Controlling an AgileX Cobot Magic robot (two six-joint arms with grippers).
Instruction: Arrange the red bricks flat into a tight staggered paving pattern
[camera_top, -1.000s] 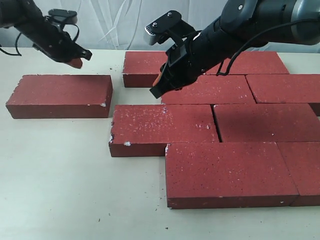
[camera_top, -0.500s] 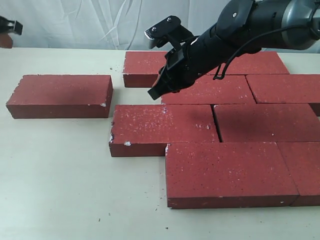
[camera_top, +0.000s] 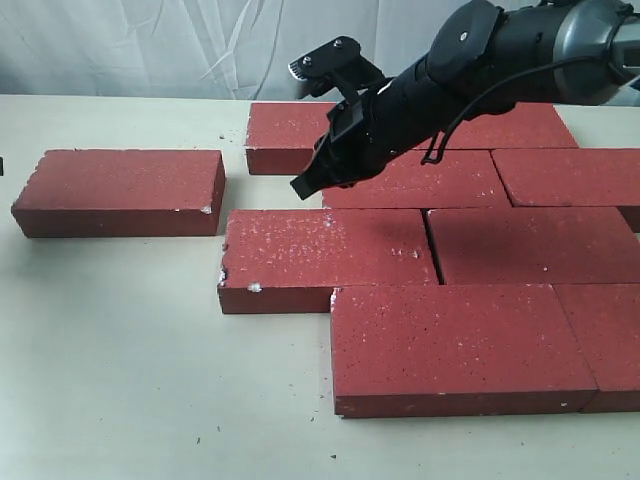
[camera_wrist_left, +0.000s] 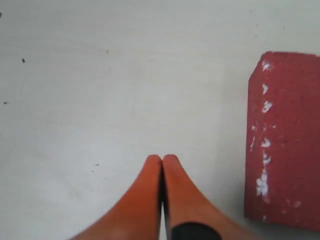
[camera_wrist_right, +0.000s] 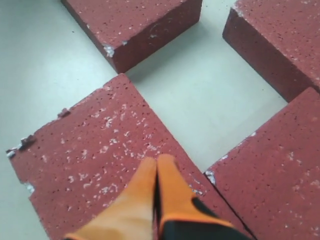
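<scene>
Bricks (camera_top: 530, 245), nine by count, dark red with white flecks, all lie flat on a pale table (camera_top: 120, 390). In the exterior view eight form a staggered block running from centre to 3 o'clock, two per row. The back left brick (camera_top: 280, 135) is at 12 o'clock. The middle left brick (camera_top: 325, 250) is at centre, with chipped white corners on its 9 o'clock end. The front brick (camera_top: 450, 340) is at 5 o'clock, its back edge tight against the middle left brick. A thin dark gap shows between the middle left brick and its neighbour toward 3 o'clock. The lone brick (camera_top: 120, 185) sits at 9 o'clock, apart from the block, with bare table between it and both the back left brick and the middle left brick. The black right arm (camera_top: 480, 60) reaches in from 1 o'clock. The right gripper (camera_top: 305, 185) has its orange fingers (camera_wrist_right: 172, 185) pressed together with nothing between them. Its tip is over the middle left brick near that brick's back edge; cannot tell if it touches. The left gripper (camera_wrist_left: 162, 159) shows only in the left wrist view, fingers closed tight on nothing, over bare table. One brick end with white chips lies near it; cannot tell which brick. A white curtain (camera_top: 150, 45) hangs behind the table at 11 o'clock.
</scene>
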